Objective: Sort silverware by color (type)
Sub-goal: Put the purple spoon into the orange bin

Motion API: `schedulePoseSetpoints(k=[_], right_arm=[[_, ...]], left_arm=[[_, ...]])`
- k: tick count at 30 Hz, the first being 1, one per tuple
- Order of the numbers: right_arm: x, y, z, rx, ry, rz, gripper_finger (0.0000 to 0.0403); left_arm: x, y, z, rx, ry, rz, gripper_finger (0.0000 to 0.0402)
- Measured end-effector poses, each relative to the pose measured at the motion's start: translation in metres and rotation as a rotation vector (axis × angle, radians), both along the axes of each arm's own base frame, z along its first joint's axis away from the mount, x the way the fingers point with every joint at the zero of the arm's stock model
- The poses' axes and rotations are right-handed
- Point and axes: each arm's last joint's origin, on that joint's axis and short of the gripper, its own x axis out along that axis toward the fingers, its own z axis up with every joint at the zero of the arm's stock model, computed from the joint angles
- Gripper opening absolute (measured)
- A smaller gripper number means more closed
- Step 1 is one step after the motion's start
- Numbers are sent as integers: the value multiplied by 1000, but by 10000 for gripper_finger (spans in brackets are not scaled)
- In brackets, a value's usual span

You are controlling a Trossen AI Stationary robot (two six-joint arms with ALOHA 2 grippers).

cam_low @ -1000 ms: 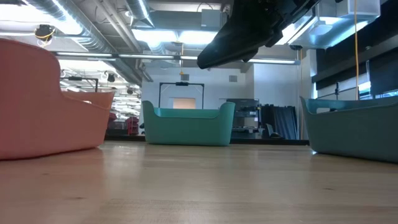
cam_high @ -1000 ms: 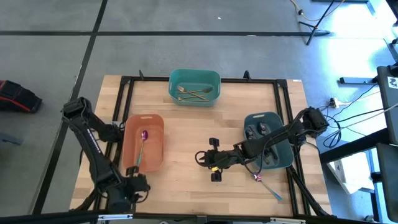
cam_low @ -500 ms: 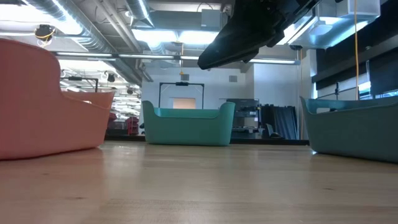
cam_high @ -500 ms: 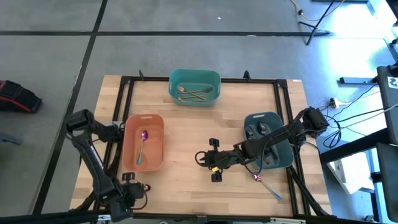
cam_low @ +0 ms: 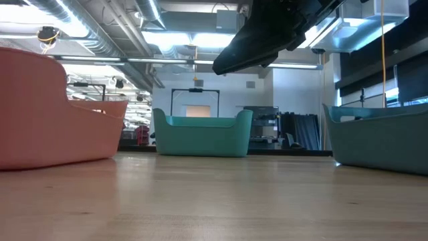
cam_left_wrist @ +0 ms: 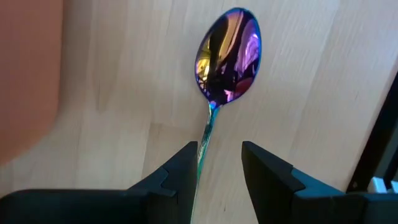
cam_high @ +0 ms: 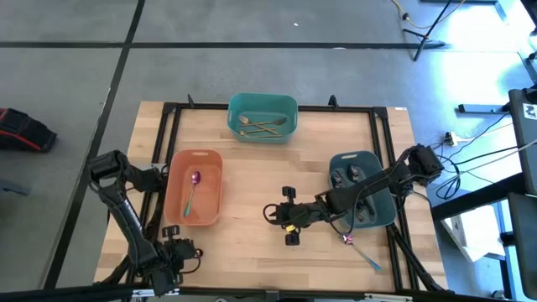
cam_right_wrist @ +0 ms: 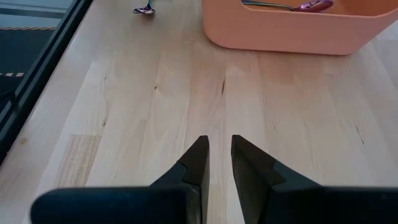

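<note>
Silverware left: an iridescent purple spoon (cam_left_wrist: 227, 56) lies on the bench (cam_left_wrist: 298, 93), its handle between our left end effector's (cam_left_wrist: 219, 163) spread fingers. We should descend squarely before pinching. Right end effector (cam_right_wrist: 216, 158) waits, narrowly parted, empty.

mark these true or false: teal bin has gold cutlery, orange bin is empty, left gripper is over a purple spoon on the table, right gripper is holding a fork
1. The teal bin holds gold cutlery. True.
2. The orange bin is empty. False: a purple spoon lies in it.
3. The left gripper is over a second purple spoon lying on the table, its handle between the fingers. True.
4. The right gripper holds a fork. False: nothing is between its fingers, only bare table below.
</note>
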Motion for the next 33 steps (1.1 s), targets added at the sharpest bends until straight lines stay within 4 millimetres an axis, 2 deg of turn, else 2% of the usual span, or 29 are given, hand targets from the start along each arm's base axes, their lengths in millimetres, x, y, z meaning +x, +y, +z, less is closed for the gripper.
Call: schedulePoseSetpoints(k=[4,8,11,14,17,23,27,33], right_arm=[[0,0,0,0,0,0,60],[0,0,0,0,0,0,60],[0,0,0,0,0,0,60],[0,0,0,-3,0,2,60],[0,0,0,-2,1,2,60],[0,0,-1,-5,7,4,60],[0,0,-1,-11,6,7,60],[0,0,0,-11,4,7,60]], left_arm=[[1,0,1,-9,29,-20,121],[8,-3,10,-58,75,-4,121],[13,-9,20,-86,32,-19,121],[10,-14,22,-99,-6,-42,121],[1,-16,14,-99,-20,-43,121],[-16,-5,-7,-23,-15,23,121],[-22,5,-20,26,15,18,121],[-24,11,-28,30,-7,13,121]])
